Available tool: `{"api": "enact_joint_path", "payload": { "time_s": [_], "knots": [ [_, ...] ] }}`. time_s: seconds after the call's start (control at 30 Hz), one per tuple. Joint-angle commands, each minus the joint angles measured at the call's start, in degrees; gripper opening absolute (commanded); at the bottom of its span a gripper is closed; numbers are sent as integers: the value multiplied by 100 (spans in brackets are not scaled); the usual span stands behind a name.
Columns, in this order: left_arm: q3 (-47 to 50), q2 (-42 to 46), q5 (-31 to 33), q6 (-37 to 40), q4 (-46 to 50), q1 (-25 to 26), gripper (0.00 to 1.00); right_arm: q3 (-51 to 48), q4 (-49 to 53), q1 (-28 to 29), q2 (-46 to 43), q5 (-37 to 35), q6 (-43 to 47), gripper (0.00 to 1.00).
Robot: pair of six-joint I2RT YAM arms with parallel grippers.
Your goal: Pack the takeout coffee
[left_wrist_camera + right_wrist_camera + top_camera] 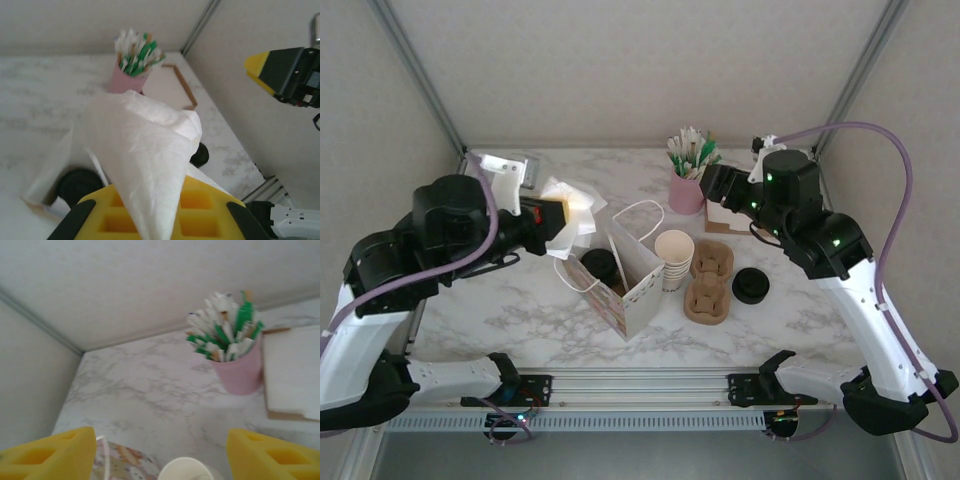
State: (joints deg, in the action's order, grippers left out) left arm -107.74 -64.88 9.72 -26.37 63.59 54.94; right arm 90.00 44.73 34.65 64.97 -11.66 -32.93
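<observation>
Coffee (598, 263): lidded, standing in the bag (632, 288) on the desk (510, 300); main step done, I judge.
Left hand (552, 215): clamped on a napkin (576, 204), raised by the bag; that likely goes in next.
Right hand (713, 186): wide open, empty, by the pink cup (686, 193).
Views: top places the coffee; right wrist makes that gap plain.

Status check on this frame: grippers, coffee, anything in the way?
Left gripper shut on napkin. Right gripper open, empty. Lidded coffee in bag. Bag mouth open.
</observation>
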Motion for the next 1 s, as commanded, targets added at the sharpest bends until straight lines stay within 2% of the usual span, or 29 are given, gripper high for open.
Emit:
{"api": "enact_joint_path", "payload": {
  "time_s": [0.0, 0.23, 0.4, 0.7, 0.83, 0.97],
  "knots": [
    [-94, -319, 118, -864, 1106, 8, 0, -181, 210, 25, -181, -659, -344, 69],
    [95, -745, 56, -1298, 364, 0, 0, -407, 409, 32, -315, -689, -688, 68],
    [58, -1206, 354, -2093, 579, 4, 0, -596, 559, 28, -488, -863, -934, 68],
    [448, -1260, 783, -2869, 867, 2, 0, -1031, 528, 28, -901, -1091, -1156, 67],
    [697, -1353, 649, -3028, 742, 6, 0, -1021, 597, 24, -898, -1137, -1082, 68],
    [888, -1443, 555, -2831, 555, 6, 0, -1026, 637, 25, -922, -1133, -1033, 68]
  ]
}}
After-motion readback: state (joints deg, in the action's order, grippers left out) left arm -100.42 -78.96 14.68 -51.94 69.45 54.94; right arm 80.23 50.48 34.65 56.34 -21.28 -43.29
